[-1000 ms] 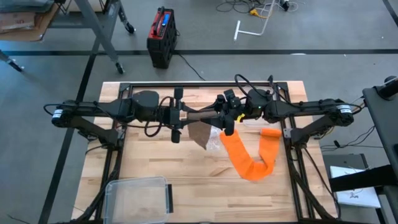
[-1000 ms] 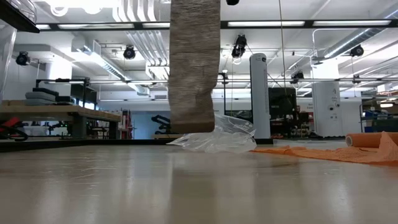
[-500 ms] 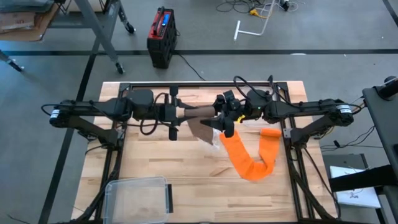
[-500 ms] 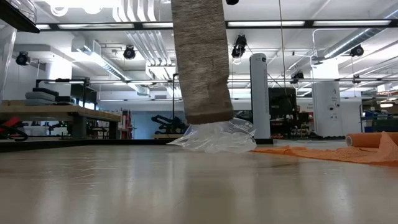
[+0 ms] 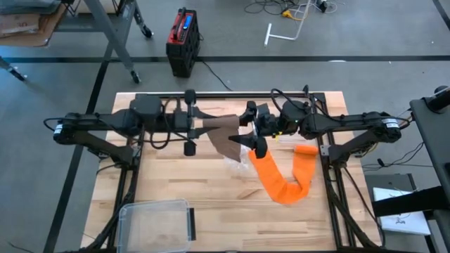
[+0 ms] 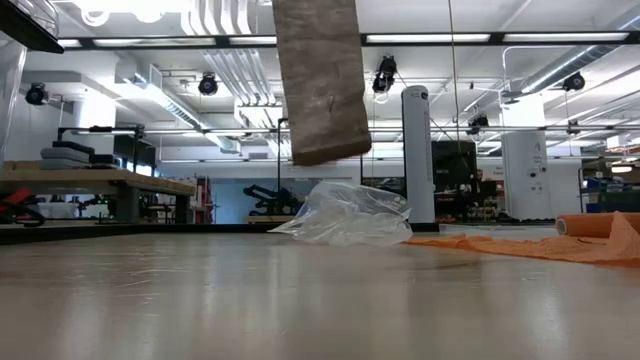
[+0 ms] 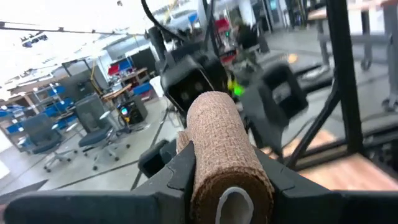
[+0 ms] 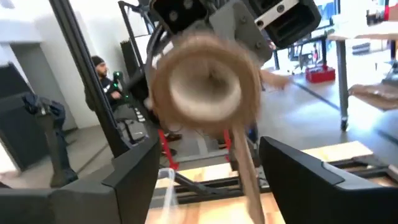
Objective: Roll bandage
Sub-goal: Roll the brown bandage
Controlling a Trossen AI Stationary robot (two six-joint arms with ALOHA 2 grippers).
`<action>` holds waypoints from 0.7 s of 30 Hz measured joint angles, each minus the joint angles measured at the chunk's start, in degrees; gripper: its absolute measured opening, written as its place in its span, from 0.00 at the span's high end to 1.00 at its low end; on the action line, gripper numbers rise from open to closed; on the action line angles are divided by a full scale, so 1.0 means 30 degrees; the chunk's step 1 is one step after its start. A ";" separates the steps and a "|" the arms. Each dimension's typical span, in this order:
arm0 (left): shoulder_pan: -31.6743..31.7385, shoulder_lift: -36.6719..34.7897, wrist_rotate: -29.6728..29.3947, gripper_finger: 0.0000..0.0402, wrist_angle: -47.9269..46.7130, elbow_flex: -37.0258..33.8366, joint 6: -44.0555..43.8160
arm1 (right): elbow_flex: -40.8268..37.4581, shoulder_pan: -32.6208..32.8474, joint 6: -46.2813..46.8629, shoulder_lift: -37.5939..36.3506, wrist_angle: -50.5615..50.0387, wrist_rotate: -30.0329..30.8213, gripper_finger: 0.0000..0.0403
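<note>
Left gripper (image 7: 217, 180) clamps brown bandage roll (image 7: 221, 140), core axis pointing at right gripper (image 8: 208, 165), which faces roll end-on, jaws wide, empty. Loose tail (image 6: 318, 80) hangs above clear bag (image 6: 345, 215).

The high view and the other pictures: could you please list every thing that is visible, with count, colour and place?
bandage roll: one, brown, held in the left gripper above the table, loose tail hanging down
plastic wrapper: one, clear, on the table under the tail
orange bandage: one, orange, unrolled on the table's right part
plastic container: one, clear, near left corner of the table
table: one, light wood
red-and-black box: one, on the floor behind the table
left gripper: one, dark, shut on the roll
right gripper: one, dark, open, facing the roll's end
</note>
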 joint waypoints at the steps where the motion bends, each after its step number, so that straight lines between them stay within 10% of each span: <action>1: -0.0007 -0.0093 0.0013 0.78 0.0013 0.0000 -0.0192 | 0.0000 0.0000 -0.0250 0.0007 -0.0011 0.0022 0.36; 21: 0.0007 -0.0062 0.0348 0.78 0.1105 0.0000 -0.2086 | 0.0000 0.0000 -0.3502 0.0095 -0.0923 0.1086 0.98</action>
